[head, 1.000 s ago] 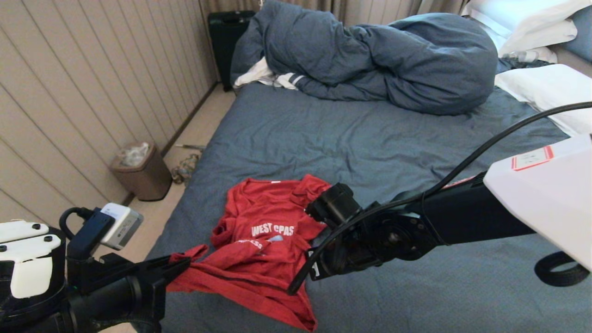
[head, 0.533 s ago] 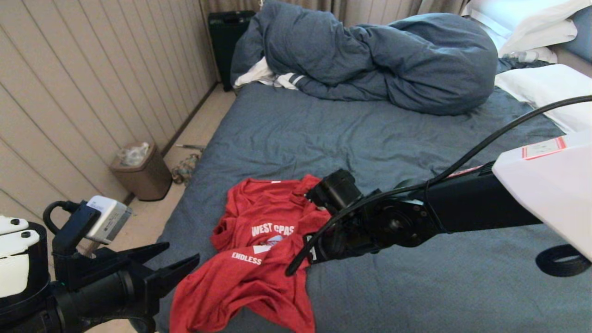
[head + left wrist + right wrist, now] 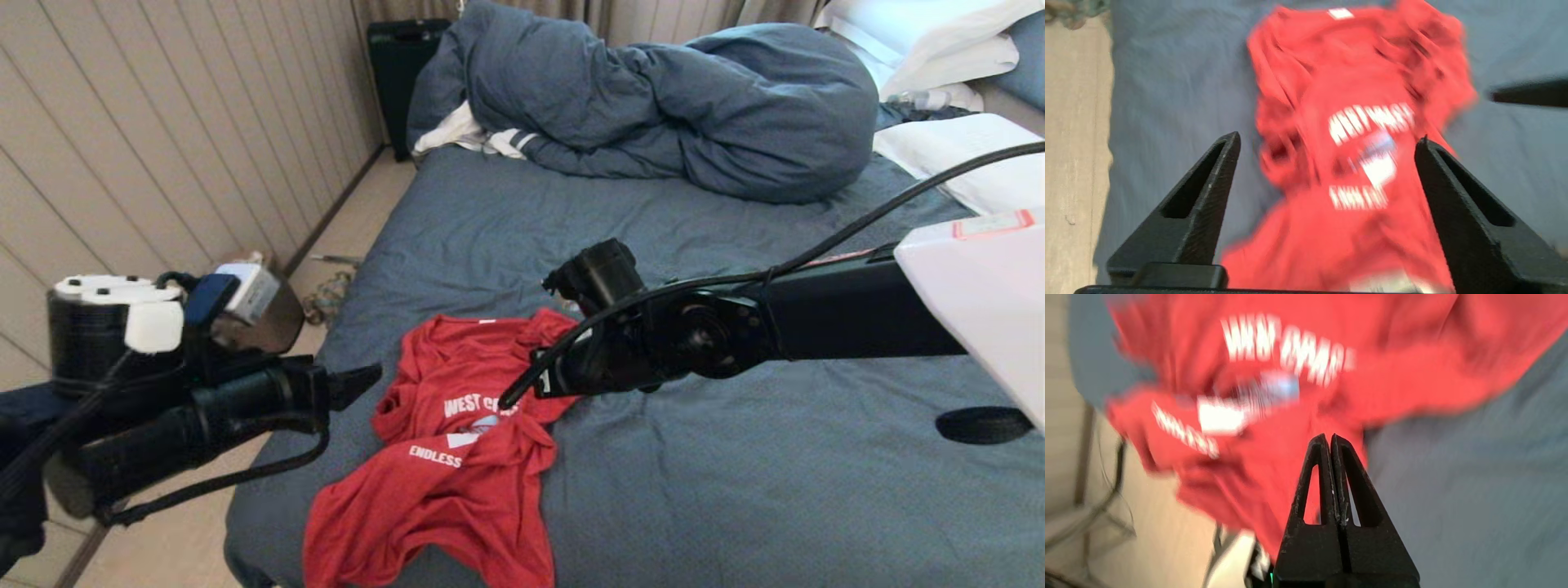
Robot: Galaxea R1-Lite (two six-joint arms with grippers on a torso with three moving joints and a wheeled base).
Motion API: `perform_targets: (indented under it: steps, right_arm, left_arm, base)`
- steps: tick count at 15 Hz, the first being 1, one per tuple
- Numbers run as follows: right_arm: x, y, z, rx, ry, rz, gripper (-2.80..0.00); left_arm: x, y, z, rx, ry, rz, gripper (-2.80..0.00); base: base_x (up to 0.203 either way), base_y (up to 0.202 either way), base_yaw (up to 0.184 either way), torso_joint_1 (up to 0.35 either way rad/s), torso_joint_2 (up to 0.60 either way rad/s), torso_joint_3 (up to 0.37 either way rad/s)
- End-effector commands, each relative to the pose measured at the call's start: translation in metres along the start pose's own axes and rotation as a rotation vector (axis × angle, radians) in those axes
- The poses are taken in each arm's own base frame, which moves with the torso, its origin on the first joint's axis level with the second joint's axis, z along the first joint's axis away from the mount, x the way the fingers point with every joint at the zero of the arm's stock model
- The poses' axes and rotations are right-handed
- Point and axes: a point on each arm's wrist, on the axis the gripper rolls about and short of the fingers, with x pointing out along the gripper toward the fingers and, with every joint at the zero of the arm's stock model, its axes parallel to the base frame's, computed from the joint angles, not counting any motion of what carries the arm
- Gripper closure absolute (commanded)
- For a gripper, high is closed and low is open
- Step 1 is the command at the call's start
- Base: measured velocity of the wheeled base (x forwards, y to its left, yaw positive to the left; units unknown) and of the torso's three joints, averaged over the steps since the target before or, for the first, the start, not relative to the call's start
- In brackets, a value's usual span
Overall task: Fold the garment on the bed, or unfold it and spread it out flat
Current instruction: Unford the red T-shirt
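A panelled wall (image 3: 163, 122) runs along the far left, with a strip of floor (image 3: 351, 220) between it and the bed (image 3: 735, 506). At the left edge the left tool (image 3: 359, 380) hovers above the bed's near left corner, pointing toward the shirt (image 3: 457, 490); in the left wrist view its two black fingers (image 3: 1200, 196) stand wide apart with nothing between them, the shirt visible below through the gap. A small bin (image 3: 286, 314) on the floor shows partly behind this arm. Just right of the tool, the red shirt lies crumpled on the blue-grey sheet near the bed's near left edge, white "WEST" and "ENDLESS" lettering facing up, its lower part draped toward the mattress edge. Above the shirt's right side hangs the right tool (image 3: 1330, 443); in the right wrist view its fingers are pressed tightly together, gripping nothing, raised clear of the cloth. In the head view its tip is hidden behind the wrist. The right arm (image 3: 816, 322) reaches in from the right, a black cable (image 3: 898, 200) arching over it. At the back, a bunched duvet (image 3: 678, 106) lies across the bed, a white striped cloth (image 3: 482, 139) showing at its left end, and white pillows (image 3: 963, 155) sit at the far right.
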Motion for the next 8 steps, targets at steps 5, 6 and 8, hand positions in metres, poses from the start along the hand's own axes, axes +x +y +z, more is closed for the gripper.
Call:
perform_targets:
  steps: [5, 6, 8]
  right_arm:
    - [0.011, -0.012, 0.026, 0.033, -0.073, -0.013, 0.0]
    - [0.012, -0.016, 0.029, 0.039, -0.082, -0.018, 0.0]
    - [0.012, -0.02, 0.033, 0.042, -0.094, -0.024, 0.0]
  left_arm:
    - [0.107, 0.024, 0.016, -0.047, 0.04, 0.068, -2.8]
    - [0.115, 0.025, 0.017, -0.049, 0.039, 0.069, 0.0]
    - [0.135, 0.027, 0.017, -0.049, 0.047, 0.07, 0.0]
  base:
    - [0.0, 0.0, 0.0, 0.0, 0.0, 0.0]
    - [0.0, 0.0, 0.0, 0.0, 0.0, 0.0]
    - [0.0, 0.0, 0.0, 0.0, 0.0, 0.0]
